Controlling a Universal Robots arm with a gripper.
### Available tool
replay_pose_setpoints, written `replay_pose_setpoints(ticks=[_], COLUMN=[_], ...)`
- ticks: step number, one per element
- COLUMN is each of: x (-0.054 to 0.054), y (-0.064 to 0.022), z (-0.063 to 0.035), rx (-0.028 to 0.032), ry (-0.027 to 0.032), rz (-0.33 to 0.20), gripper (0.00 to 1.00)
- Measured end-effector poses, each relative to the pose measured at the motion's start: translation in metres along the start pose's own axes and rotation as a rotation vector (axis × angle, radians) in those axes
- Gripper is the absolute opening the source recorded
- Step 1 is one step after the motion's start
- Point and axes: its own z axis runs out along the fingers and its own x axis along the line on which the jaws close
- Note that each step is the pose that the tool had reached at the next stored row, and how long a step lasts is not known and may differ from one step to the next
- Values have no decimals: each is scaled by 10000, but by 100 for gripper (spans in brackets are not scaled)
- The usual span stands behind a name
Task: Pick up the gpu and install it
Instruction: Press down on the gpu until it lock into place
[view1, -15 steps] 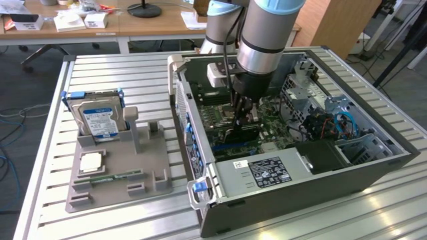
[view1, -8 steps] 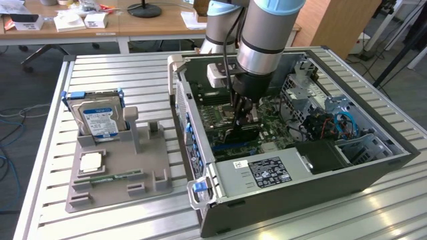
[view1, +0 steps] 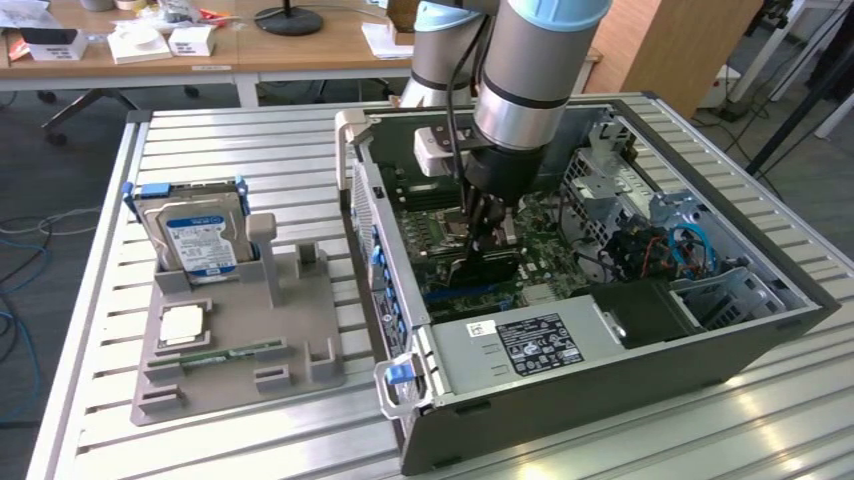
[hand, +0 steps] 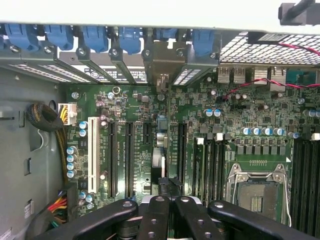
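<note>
Even, bright daylight-like light fills the exterior view. Pale glare streaks lie on the metal table (view1: 267, 140), strongest on the slats near the case (view1: 747, 330) corner. The case's inside is darker, with the arm (view1: 534, 70) shading the motherboard (view1: 534, 250) beneath it. In the wrist view the motherboard (hand: 150, 150) is evenly lit and fairly crisp, while the gripper (hand: 167, 220) close to the lens is soft and dark. The case rim (hand: 125, 12) above the slots is washed out white.
</note>
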Motion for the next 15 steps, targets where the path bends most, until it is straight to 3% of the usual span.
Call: replay_pose_setpoints(ticks=[15], x=[0], y=[6], z=[45], rx=[0], ry=[-2], rz=[2], gripper=[10])
